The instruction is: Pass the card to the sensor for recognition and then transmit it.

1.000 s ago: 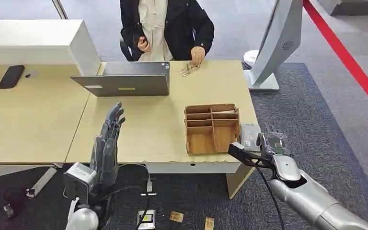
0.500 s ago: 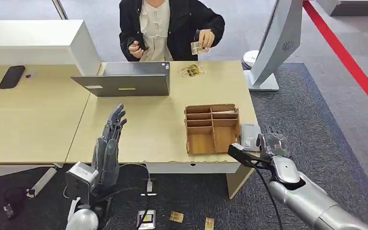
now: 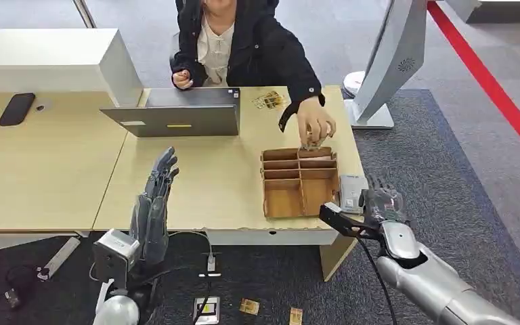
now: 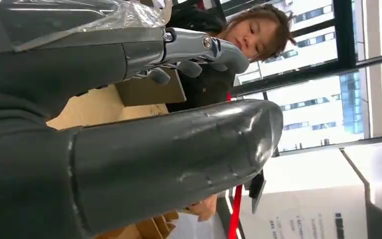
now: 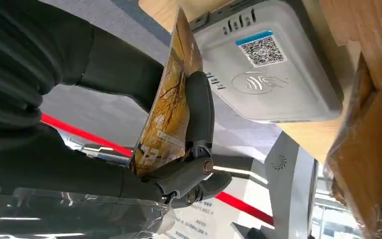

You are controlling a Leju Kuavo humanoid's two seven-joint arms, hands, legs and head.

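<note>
I see the right hand (image 3: 382, 203) off the right edge of the desk (image 3: 54, 176), just beside the card reader (image 3: 352, 192). It's pinching the card (image 5: 168, 107) between thumb and fingers (image 5: 200, 112); the card is on edge, gold-brown print, held close to the reader's face but not touching it. The reader (image 5: 273, 59) is a white box with a QR sticker and a contactless mark, sitting at the desk edge next to the wooden organizer (image 3: 300, 181).

Left hand (image 3: 154, 196) is up over the near desk edge, fingers straight and apart, holding nothing. The left wrist view confirms that: thumb (image 4: 179, 159) and fingers extended, nothing between them.

A person (image 3: 244, 47) sits across the desk, leaning in, one hand (image 3: 315, 125) reaching into the far row of the organizer. A small pile of cards (image 3: 269, 100) lies on the desk near the laptop (image 3: 176, 112). A black phone (image 3: 16, 108) is on the far left of the desk. A tall grey kiosk (image 3: 389, 61) stands at the desk's right end. A few cards (image 3: 248, 306) lie on the floor under the desk.
</note>
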